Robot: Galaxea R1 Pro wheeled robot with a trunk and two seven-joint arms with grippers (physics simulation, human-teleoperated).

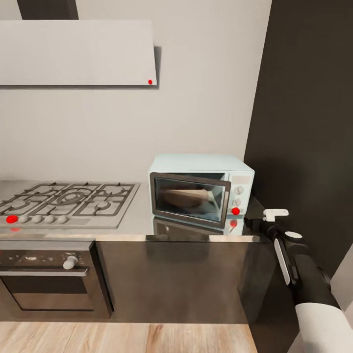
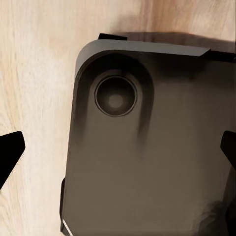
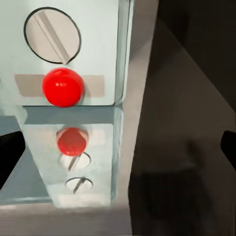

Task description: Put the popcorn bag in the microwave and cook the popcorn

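The pale mint-blue microwave [image 1: 201,189] stands on the steel-grey countertop [image 1: 132,223] with its glass door partly open. Through the glass a tan shape shows, the popcorn bag [image 1: 189,197]. My right gripper [image 1: 256,221] hovers just right of the microwave's lower right corner, near its red dot [image 1: 236,211]. In the right wrist view the red dot [image 3: 63,87] and a white knob [image 3: 51,34] are very close, mirrored in the worktop, and the right gripper [image 3: 118,150] is open with nothing between its fingers. The left gripper [image 2: 118,152] is open and points down.
A silver gas hob [image 1: 68,201] lies left of the microwave, above a dark built-in oven [image 1: 46,279]. A grey hood [image 1: 78,51] hangs above. A tall dark cabinet [image 1: 304,122] stands right of the microwave. My dark base [image 2: 147,147] sits over wood floor [image 2: 34,73].
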